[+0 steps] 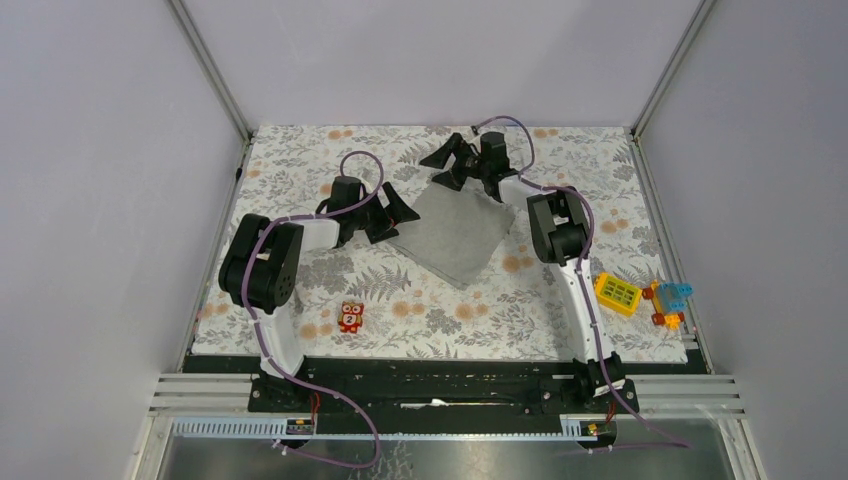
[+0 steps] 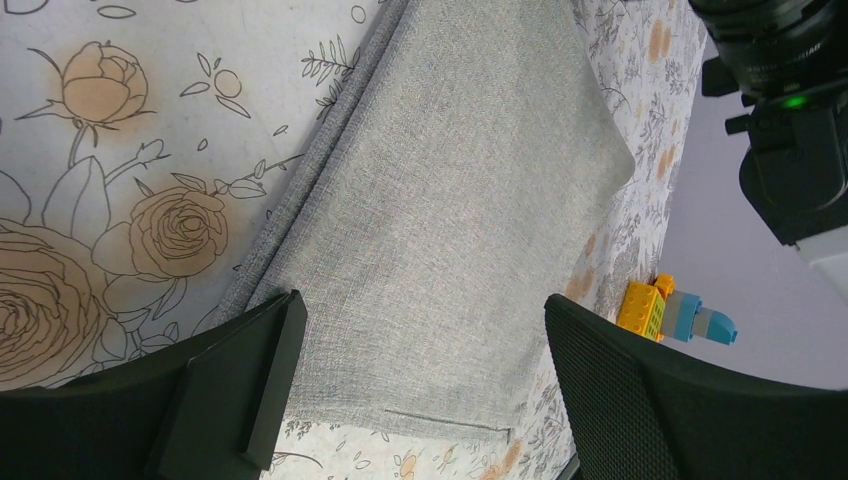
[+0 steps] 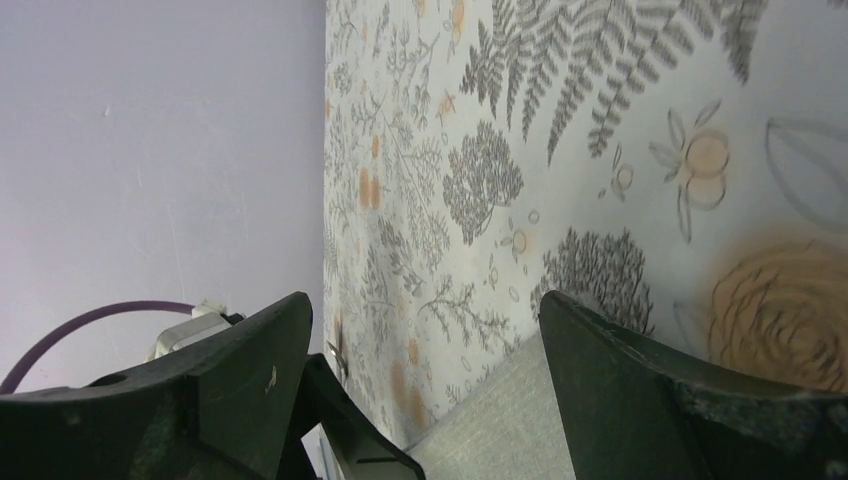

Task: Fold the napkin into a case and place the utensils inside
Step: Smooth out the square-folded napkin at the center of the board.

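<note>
1. Folding is judged in hand from above: napkin (image 1: 455, 235) lies between left pincer (image 1: 390, 212), released at its left edge, and right pincer (image 1: 455, 160), released at its far corner.
2. Left wrist: napkin (image 2: 460, 180) edge is straddled; backing away is needed next.
3. Right wrist: napkin (image 3: 500, 430) corner is glimpsed below.

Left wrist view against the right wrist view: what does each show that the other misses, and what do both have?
Only the left wrist view: most of the grey napkin lying flat, a second layer showing along one edge; a yellow block with a blue piece beside it; part of the right arm. Only the right wrist view: a purple cable, and just a corner of the napkin. Both: the floral table cover, the napkin, and each arm's own gripper open, left gripper and right gripper.
</note>
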### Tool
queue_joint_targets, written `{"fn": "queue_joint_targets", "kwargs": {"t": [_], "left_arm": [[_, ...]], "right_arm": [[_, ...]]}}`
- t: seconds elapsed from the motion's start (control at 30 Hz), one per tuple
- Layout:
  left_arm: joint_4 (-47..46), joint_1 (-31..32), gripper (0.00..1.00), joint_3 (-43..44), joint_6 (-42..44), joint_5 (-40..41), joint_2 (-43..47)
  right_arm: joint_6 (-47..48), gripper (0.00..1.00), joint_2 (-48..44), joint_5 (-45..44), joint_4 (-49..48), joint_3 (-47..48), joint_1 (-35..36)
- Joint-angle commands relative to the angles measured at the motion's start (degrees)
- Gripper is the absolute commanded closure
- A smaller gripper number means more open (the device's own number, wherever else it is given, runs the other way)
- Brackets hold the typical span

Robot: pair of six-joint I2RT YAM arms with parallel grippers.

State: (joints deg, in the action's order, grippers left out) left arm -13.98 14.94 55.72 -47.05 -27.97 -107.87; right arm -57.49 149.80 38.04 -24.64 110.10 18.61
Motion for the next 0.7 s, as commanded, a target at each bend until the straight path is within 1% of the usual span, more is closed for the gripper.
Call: {"fn": "queue_joint_targets", "kwargs": {"t": [0.0, 0.13, 0.23, 0.3, 0.37, 0.43, 0.53, 0.6, 0.63, 0.67], "left_arm": [[3.61, -1.05, 0.03, -1.55, 1.54, 2.39, -1.44], [3.24, -1.07, 0.03, -1.36, 1.56, 1.51, -1.94], [2.79, -1.05, 0.03, -1.45, 1.35, 1.21, -2.11], [2.56, -1.06, 0.03, -1.57, 1.25, 1.42, -2.04], [2.30, -1.06, 0.03, -1.80, 1.17, 1.31, -2.00], [2.01, -1.05, 0.03, -2.12, 1.19, 1.13, -1.85], [0.84, -1.05, 0.03, -3.14, 1.00, 1.27, -1.18], [0.31, -1.05, 0.02, -3.46, 0.76, 1.50, -0.72], [-0.06, -1.05, 0.02, -3.51, 0.51, 1.47, -0.75], [-0.44, -1.05, 0.02, -3.57, 0.31, 1.32, -0.83]], "right_arm": [[2.48, 0.08, 6.81, -1.91, 6.30, 7.03, -2.66], [3.06, 0.08, 7.79, 0.34, 8.42, 10.33, -3.03], [6.04, 0.07, 6.98, 0.67, 12.37, 13.20, -3.78], [8.21, 0.07, 4.44, 1.56, 15.60, 14.11, -5.07], [13.31, 0.07, -1.16, 0.81, 21.63, 12.33, -6.66], [19.10, 0.07, -8.55, -1.27, 27.62, 8.59, -7.82], [24.78, 0.06, -20.36, -2.43, 30.56, -1.29, -8.41], [25.56, 0.06, -26.51, -1.34, 28.91, -9.65, -8.42], [24.41, 0.06, -28.96, -0.19, 26.38, -14.42, -8.42], [22.07, 0.06, -30.85, 1.44, 21.59, -19.77, -8.42]]}}
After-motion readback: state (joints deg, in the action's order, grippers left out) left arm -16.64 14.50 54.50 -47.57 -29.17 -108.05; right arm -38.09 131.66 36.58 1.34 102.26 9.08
